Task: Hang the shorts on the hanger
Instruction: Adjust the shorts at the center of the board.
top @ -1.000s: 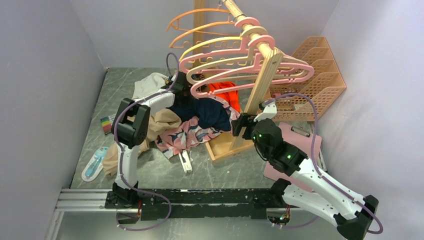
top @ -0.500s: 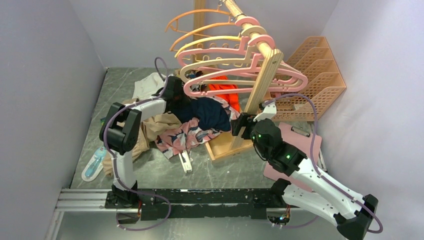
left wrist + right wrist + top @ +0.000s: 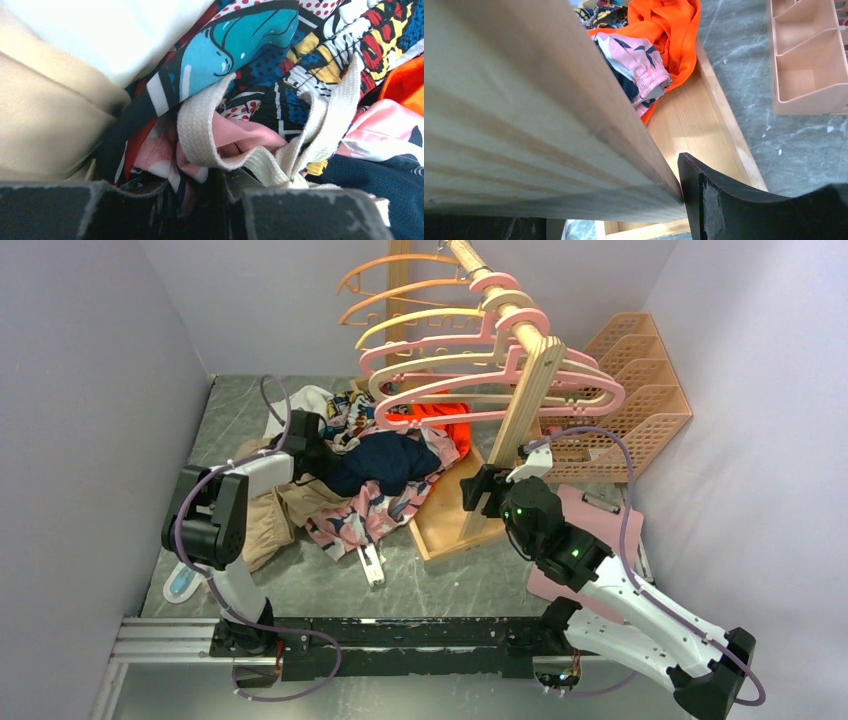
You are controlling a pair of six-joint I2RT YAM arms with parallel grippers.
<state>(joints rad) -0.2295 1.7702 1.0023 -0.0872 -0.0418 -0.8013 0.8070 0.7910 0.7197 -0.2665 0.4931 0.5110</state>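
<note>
The pink whale-print shorts (image 3: 375,510) lie in the clothes pile, partly under a navy garment. Their gathered waistband (image 3: 644,70) shows in the right wrist view. My left gripper (image 3: 308,440) is buried at the pile's back left. In its wrist view the left gripper (image 3: 200,200) is shut on pink, white and navy shorts fabric (image 3: 155,152), beside a white drawstring (image 3: 200,135). Several pink hangers, the nearest one (image 3: 600,383) among them, hang on the wooden rail. My right gripper (image 3: 478,488) is shut on the rack's wooden post (image 3: 524,125).
A navy garment (image 3: 385,460), an orange-red one (image 3: 445,420), a comic-print one (image 3: 350,410) and a beige one (image 3: 265,515) crowd the pile. Orange and yellow hangers hang further back. Orange trays (image 3: 640,390) stand at the right. A white clip (image 3: 370,565) lies in front.
My left gripper has swung left toward the wall and closed further, dragging the pile of clothes left with it. The hangers swayed a little. The right arm has stayed put.
</note>
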